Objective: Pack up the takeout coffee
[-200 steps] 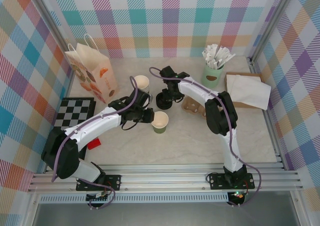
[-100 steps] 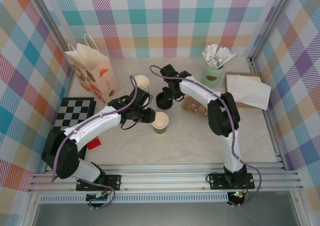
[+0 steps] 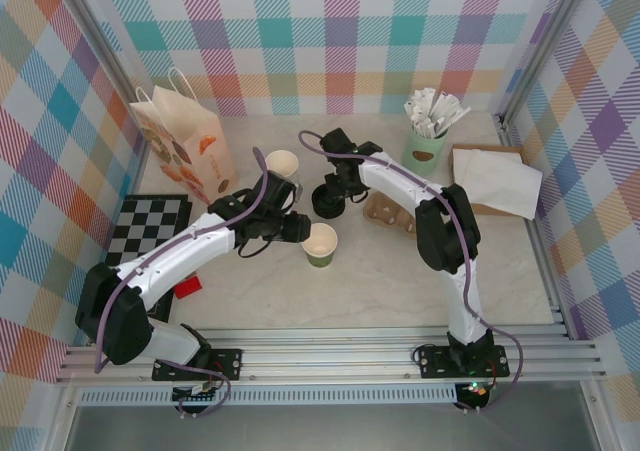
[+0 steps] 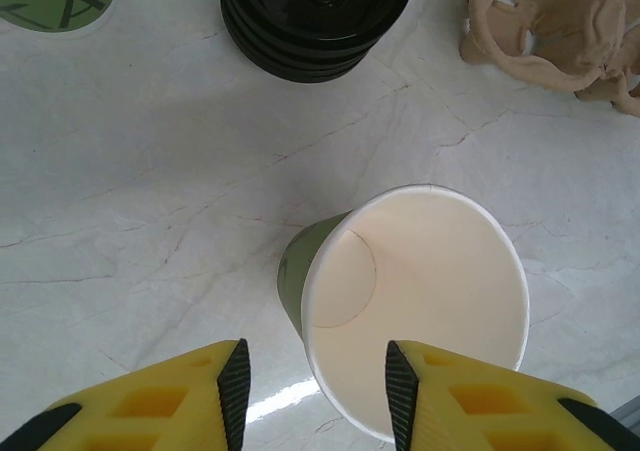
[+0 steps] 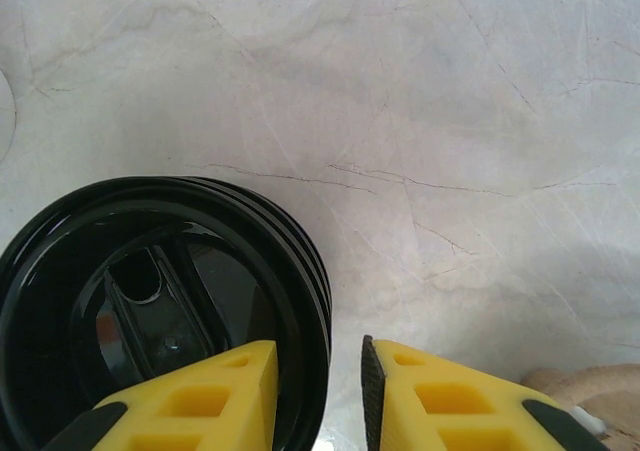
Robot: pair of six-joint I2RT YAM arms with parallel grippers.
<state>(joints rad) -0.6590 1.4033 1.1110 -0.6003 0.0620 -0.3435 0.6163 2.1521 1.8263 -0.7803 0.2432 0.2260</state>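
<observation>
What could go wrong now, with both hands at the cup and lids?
1. The left hand hangs open at the rim of the lidless cup; a sideways pull could tip it.
2. The right hand straddles the rim of the nested black lid stack; it may lift several lids.

left arm (image 3: 190,244), right arm (image 3: 395,181): white shells, black joints | cables: purple | jaws: yellow

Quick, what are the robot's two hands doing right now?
Left gripper: open, holding nothing, the olive-green paper cup at its fingertips.
Right gripper: open, astride the rim of the black lid stack, not pinching it.
</observation>
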